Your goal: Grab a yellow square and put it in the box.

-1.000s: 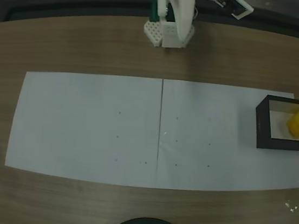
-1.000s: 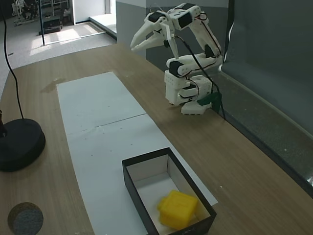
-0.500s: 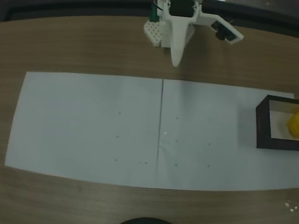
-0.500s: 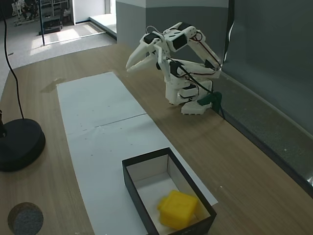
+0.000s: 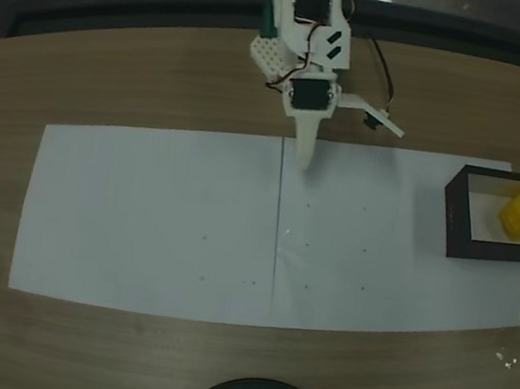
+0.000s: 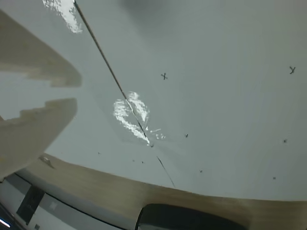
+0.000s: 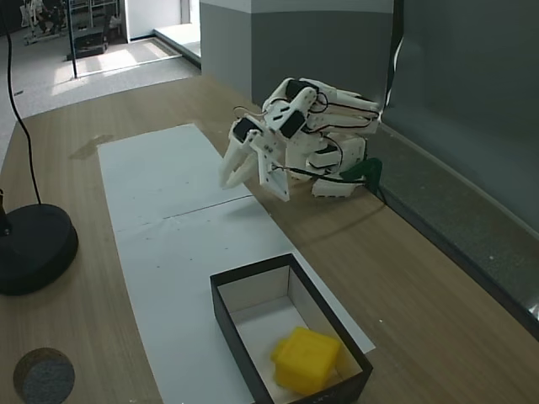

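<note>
Seen from above, the table (image 5: 114,72) looks dim and bows at the edges from a wide lens, while the paper (image 5: 162,220) stays evenly pale. Daylight from the far doorway brightens a fixed view, and the arm (image 7: 295,126) throws a soft shadow beside itself. Up close, the paper carries white glare patches and the fingers (image 6: 33,129) are blurred.

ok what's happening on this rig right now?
The yellow square already lies inside the black box, at the end of the white paper sheet. The arm is reaching down over the paper's center seam, its tool slightly open, empty, and well away from the box. A round black base stands on the wooden table.
</note>
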Action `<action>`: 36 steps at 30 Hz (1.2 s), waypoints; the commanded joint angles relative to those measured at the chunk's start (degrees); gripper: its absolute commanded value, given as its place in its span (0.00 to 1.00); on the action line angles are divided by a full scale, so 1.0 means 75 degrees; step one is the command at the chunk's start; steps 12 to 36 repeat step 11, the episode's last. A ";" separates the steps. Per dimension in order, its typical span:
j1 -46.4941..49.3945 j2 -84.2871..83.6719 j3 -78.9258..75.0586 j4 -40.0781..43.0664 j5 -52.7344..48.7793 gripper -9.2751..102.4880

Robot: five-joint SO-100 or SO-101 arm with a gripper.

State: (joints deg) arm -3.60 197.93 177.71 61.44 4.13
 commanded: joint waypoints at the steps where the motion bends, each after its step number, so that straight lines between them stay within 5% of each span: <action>1: -0.0469 0.0152 -0.0598 0.0973 0.0117 0.08; 3: -0.0738 0.0164 -0.0773 0.1734 0.0059 0.08; 36: -0.0797 0.0164 -0.0773 0.1664 0.0117 0.08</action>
